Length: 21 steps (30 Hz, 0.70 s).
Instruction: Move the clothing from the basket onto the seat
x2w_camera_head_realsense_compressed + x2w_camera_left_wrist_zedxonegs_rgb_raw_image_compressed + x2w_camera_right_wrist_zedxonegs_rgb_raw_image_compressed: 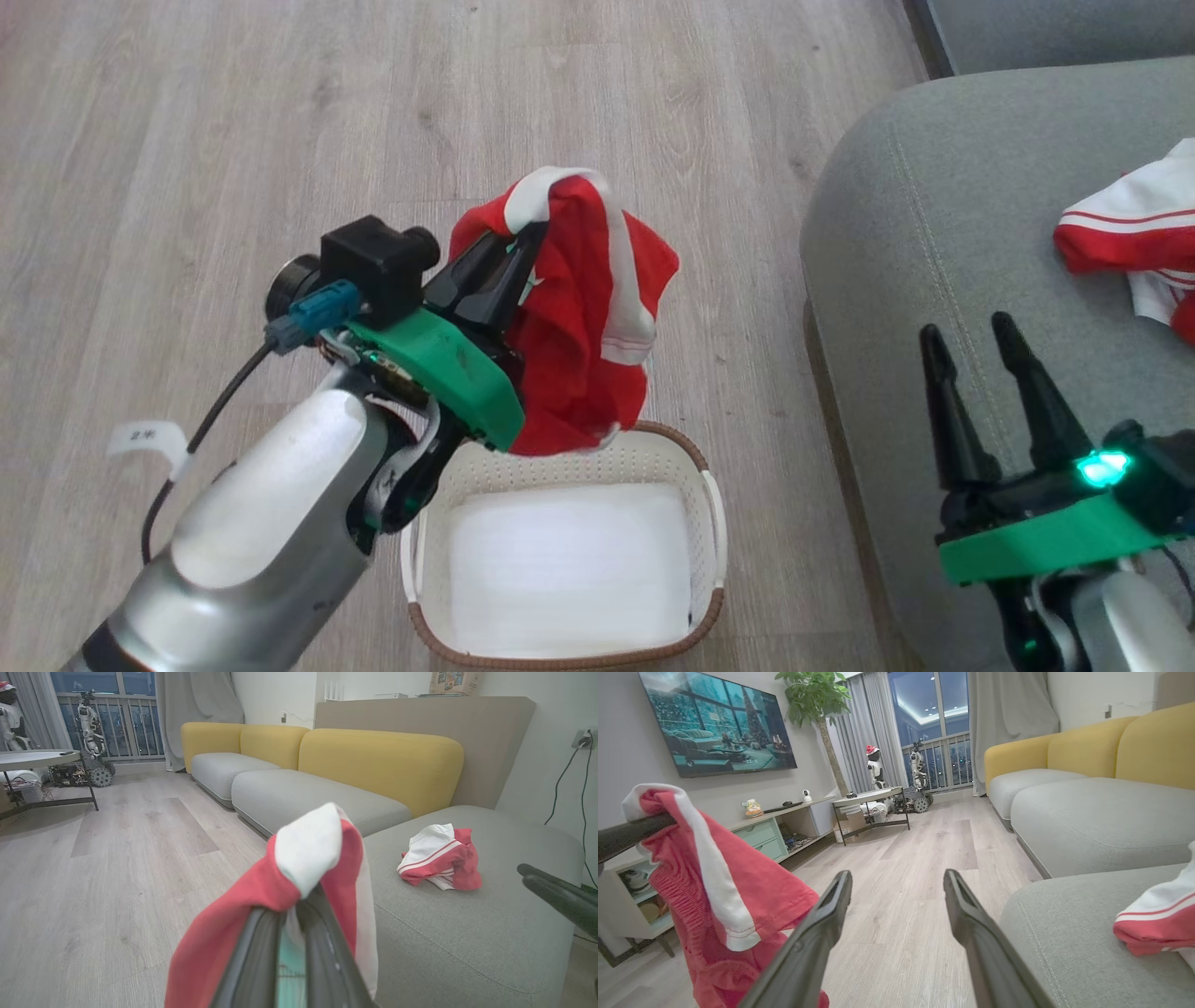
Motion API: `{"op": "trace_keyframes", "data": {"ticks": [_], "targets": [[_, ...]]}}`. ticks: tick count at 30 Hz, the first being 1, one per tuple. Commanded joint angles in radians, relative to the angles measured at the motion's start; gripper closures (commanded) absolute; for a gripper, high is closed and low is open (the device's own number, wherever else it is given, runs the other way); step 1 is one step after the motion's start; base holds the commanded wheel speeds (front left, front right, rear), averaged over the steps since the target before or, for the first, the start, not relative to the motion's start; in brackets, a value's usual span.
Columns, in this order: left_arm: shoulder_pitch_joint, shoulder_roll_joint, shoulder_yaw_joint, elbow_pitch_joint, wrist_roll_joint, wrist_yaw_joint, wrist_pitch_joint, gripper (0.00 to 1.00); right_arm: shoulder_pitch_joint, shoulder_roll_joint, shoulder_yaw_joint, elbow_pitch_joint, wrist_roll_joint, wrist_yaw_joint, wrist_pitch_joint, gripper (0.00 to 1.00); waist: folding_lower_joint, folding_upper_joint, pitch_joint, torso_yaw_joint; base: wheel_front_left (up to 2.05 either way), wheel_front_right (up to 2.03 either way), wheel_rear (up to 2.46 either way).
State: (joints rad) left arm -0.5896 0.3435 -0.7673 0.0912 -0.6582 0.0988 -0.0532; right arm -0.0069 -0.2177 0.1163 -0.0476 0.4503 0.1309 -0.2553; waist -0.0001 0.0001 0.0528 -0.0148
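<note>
My left gripper (523,245) is shut on a red garment with white trim (583,317), which hangs from its fingers above the far rim of the basket (695,457). The left wrist view has the same clothing (308,858) draped over the closed fingertips. Inside the cream basket lies a flat white sheet (569,560). A second red and white garment (1134,238) lies crumpled on the grey seat (915,243) at the right, also seen from the left wrist (441,858). My right gripper (971,341) hovers open over the seat's near edge, nothing between its fingers (817,933).
Light wooden floor (280,140) surrounds the basket. In the wrist views a yellow-backed sofa (373,756) runs along the wall, and a low table (871,800), a TV cabinet (770,830) and parked robots stand across the room.
</note>
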Motion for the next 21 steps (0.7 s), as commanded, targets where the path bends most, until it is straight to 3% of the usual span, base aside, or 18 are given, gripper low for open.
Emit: {"op": "trace_keyframes", "data": {"ticks": [1,10,21], "targets": [[-0.068,0.031,0.047,-0.045,-0.006,0.008,0.003,1.00,-0.028,-0.025,0.037,-0.040,0.008,0.000,-0.006,0.00,0.0001,-0.0001,0.000,-0.001,0.00,0.00,0.00],[-0.088,0.023,0.034,-0.072,-0.007,0.004,0.019,1.00,-0.086,-0.065,0.201,-0.015,0.010,0.000,-0.006,0.00,0.0001,-0.0001,0.003,0.006,0.00,0.00,0.00],[-0.122,0.002,0.014,-0.063,-0.009,-0.017,0.027,1.00,-0.282,-0.087,0.377,0.087,-0.009,0.000,0.045,0.00,0.0001,-0.0001,0.009,0.017,0.00,0.00,0.00]]}}
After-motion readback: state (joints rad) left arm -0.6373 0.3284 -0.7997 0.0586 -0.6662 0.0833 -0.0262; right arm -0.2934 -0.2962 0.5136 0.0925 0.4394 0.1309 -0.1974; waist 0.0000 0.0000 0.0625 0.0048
